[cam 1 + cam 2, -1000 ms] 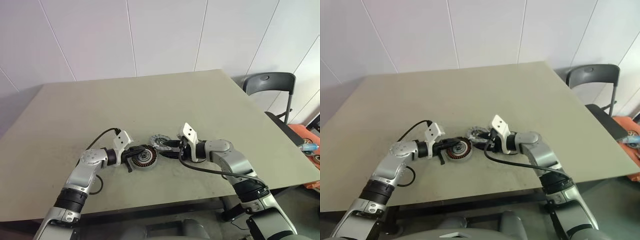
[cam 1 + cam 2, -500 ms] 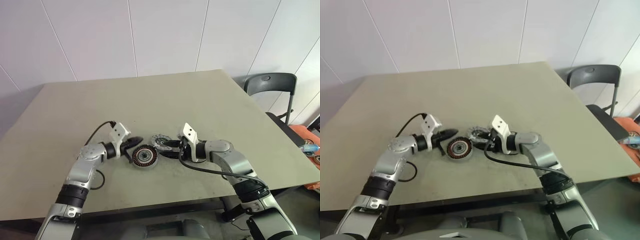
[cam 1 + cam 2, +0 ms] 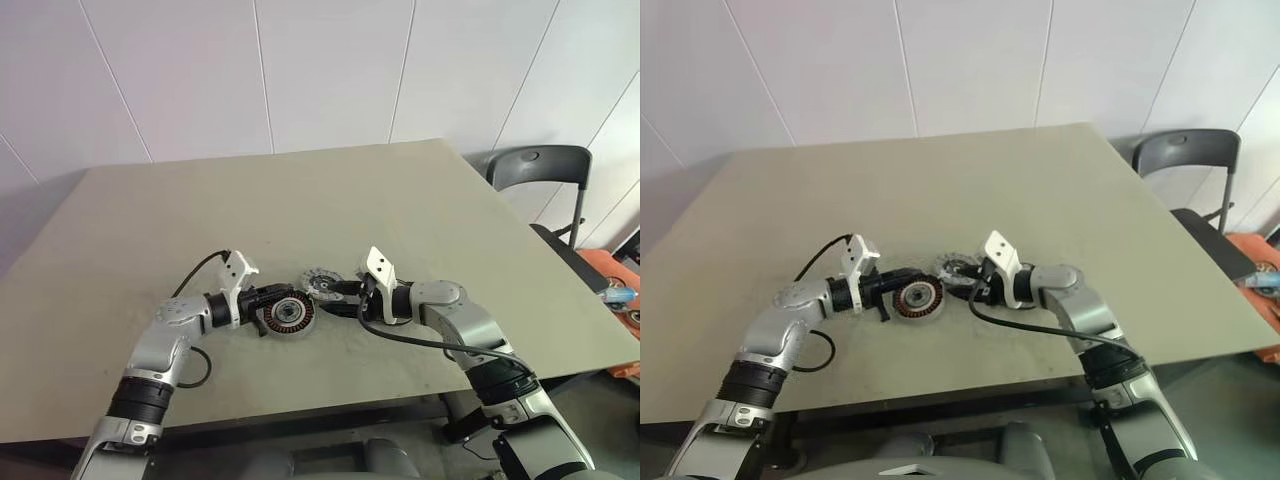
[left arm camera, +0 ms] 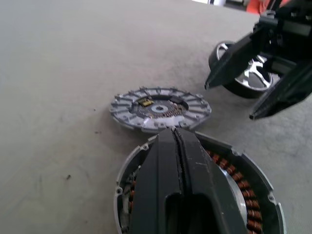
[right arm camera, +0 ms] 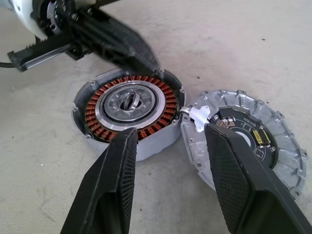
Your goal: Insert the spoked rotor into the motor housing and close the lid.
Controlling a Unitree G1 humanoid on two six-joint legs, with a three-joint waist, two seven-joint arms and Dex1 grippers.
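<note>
Two round parts lay side by side near the front edge of the table [image 3: 300,200], between the two claws. Furthest left, the left arm reached in low from the side, elbow bent, with a black cable [image 3: 195,275] looping off its wrist. The left gripper [image 4: 175,134] was closed, its two black fingers pressed flat together with nothing between them. It lay across the top of the motor housing [image 5: 129,109], with its tip at the housing's rim. Whether the fingers actually touched the windings could not be told.

The housing sat upright on the table, copper ring and silver centre facing up. Just to its right lay the lid, flat on the table. Its edge met the housing's wall at a small metal tab.

The right gripper [image 5: 171,130] was spread partway and held nothing. In the right wrist view, one finger stood over the housing's near side and the other over the lid, with the seam between the two parts showing in the gap. The right forearm came in low from the right, wrist bent inward so the claw pointed leftward at the parts.

In the left wrist view, a dark-rimmed wheel with bright spokes [image 4: 251,78] sat close behind those spread fingers. Far right, beyond the table's corner, stood a grey chair [image 3: 540,165].
</note>
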